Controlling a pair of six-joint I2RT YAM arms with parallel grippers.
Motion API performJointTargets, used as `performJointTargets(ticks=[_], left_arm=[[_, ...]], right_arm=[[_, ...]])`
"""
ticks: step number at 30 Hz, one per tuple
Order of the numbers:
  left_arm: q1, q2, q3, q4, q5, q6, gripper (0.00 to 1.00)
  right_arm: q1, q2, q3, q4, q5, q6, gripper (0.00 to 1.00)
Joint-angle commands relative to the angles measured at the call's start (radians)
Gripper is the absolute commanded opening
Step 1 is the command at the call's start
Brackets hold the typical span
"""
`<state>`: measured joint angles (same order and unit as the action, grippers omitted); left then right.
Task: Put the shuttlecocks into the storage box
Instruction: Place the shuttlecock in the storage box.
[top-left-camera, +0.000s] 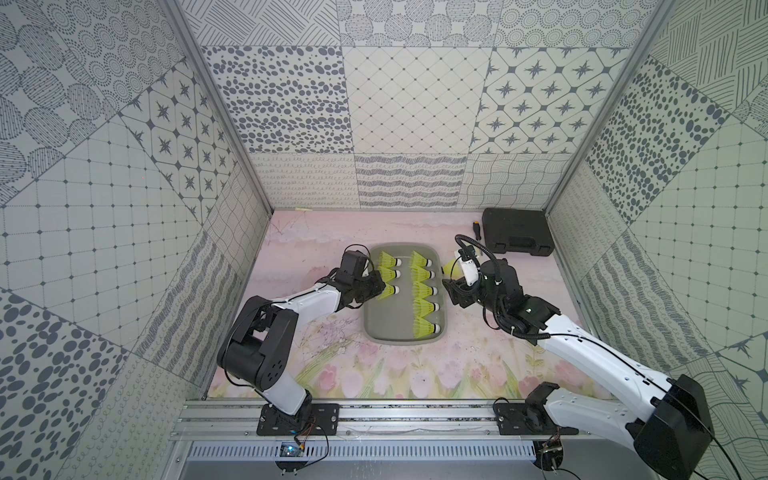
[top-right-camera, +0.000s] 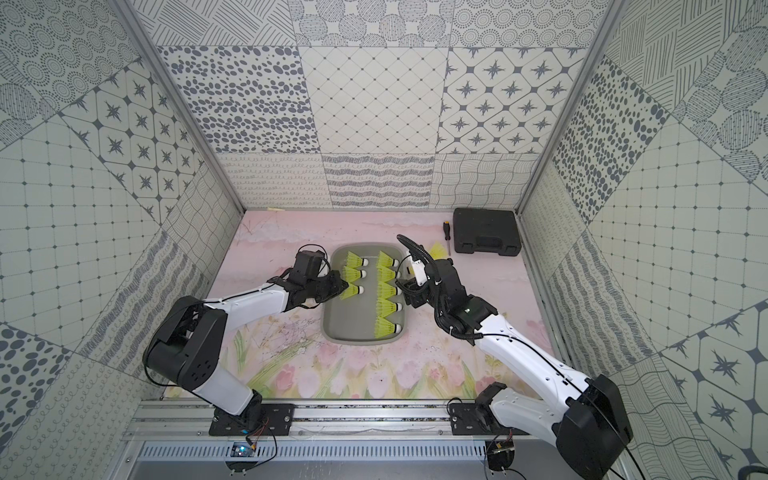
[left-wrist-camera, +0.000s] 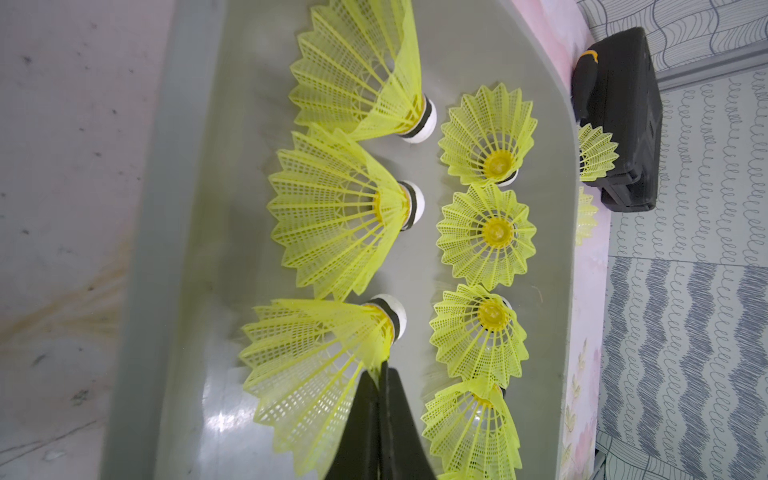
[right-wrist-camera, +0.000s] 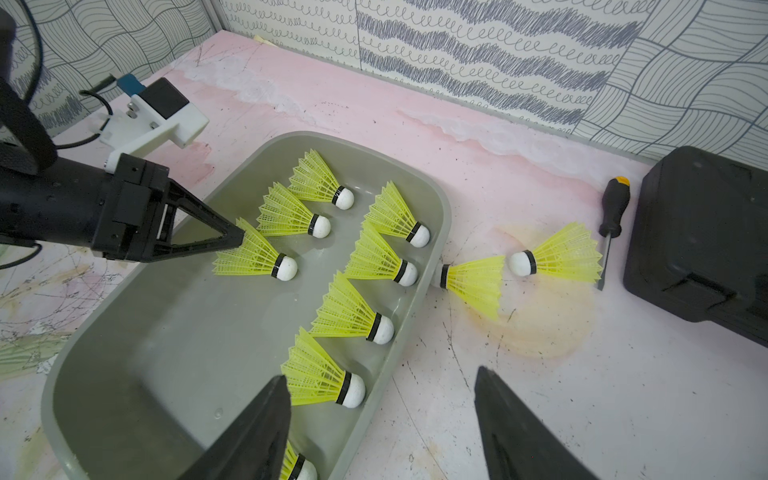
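- The left pincer (right-wrist-camera: 239, 240) is closed tight on the lattice edge of the held shuttlecock (right-wrist-camera: 257, 259). It grips only the thin skirt. The white tip points away from the pincer and seems to rest on the floor of the storage box (right-wrist-camera: 145, 353).
- Gripping by the skirt probably lets the tip settle first, so the cone lines up with the two shuttlecocks beside it, making a column of three.
- Farther from the left pincer, past that column, a second column of five (right-wrist-camera: 353, 311) lies along the box's other long wall. All tips point the same way, and the overlapping skirts save room.
- The right pincer (right-wrist-camera: 380, 374) stands wide apart and holds nothing. One jaw is over the box and the other over the surface (right-wrist-camera: 582, 395).
- Ahead of the right pincer, outside the box, lies the nearer loose shuttlecock (right-wrist-camera: 473, 282), its tip at the box wall. The farther loose shuttlecock (right-wrist-camera: 561, 253) lies just beyond it.
- A screwdriver (right-wrist-camera: 614, 203) and a black case (right-wrist-camera: 706, 232) sit past those two, close enough to crowd a grasp.
- Eight are in and two remain. The open right pincer looks ready for the nearer one.
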<state>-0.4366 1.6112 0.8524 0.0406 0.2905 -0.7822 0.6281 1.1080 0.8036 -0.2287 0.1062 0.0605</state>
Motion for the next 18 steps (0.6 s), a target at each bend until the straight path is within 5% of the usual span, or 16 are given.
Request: performJointTargets(ticks=[1,18], left_arm=[[0.006,0.007,0.017,-0.046,-0.029,0.043,0.04],[0.005,0.003,0.025,-0.049,-0.029,0.066,0.26]], right_arm=[[0.004,0.003,-0.003,0.022,0.006,-0.003,0.73],[0.004,0.012,-0.006,0.025,0.011,0.014,0.73]])
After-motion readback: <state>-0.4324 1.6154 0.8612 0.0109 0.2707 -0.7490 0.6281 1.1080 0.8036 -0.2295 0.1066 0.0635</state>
